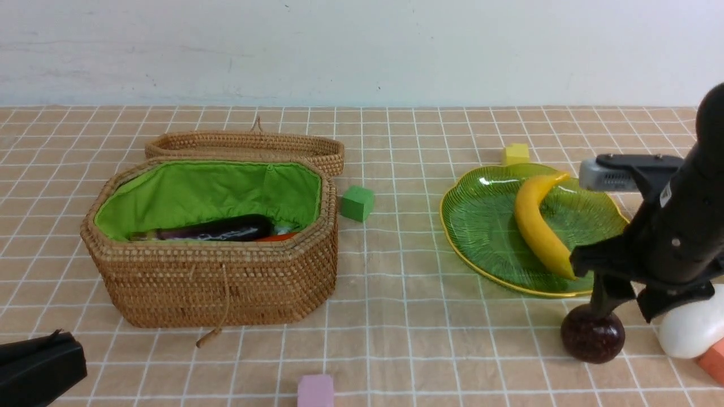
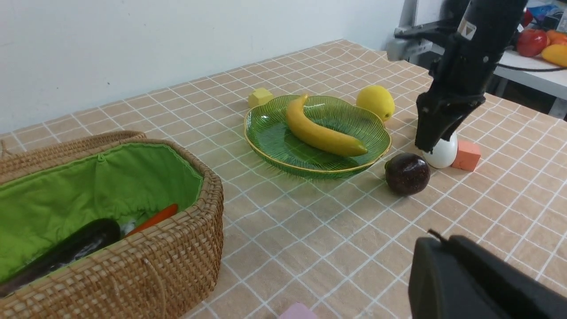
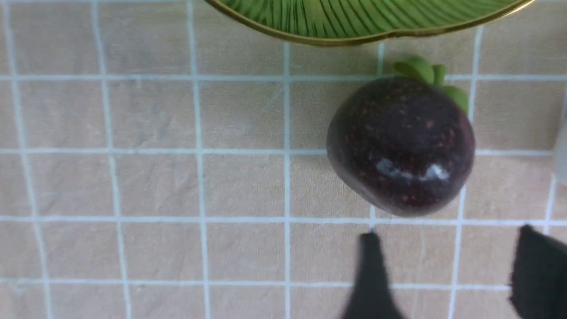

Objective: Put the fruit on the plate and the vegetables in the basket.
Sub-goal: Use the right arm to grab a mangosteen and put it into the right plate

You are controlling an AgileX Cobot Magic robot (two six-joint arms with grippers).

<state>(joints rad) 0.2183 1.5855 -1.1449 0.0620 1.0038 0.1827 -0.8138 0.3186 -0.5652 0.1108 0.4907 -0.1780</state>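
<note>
Sorting scene, read from the left. The left hand [image 1: 35, 366] is seen clenched well above the near left of the tabletop [image 1: 396, 316], with nothing visible in it. The wicker basket [image 1: 215, 282], its lid open behind it, holds the aubergine [image 1: 220, 229] and the carrot [image 1: 277, 237]. On the green glass plate [image 1: 481, 226] the banana [image 1: 537, 226] is laid with its long axis running from far rim to near rim. The maroon fruit [image 1: 593, 334] rests on the tabletop just beside the plate's near rim, with the white radish [image 1: 693, 330] close on its right. Being round, it shows no marked long axis; its green leaves are pointed toward the plate. The right hand [image 3: 448, 237] is poised above it, fingers spread and empty, the fruit lying ahead of them rather than between. The grasp is judged best made by centring the fingers across the widest girth, lowering fully and closing gently, since a glossy ball may be squeezed out or rolled. The radish and plate rim should be cleared.
</note>
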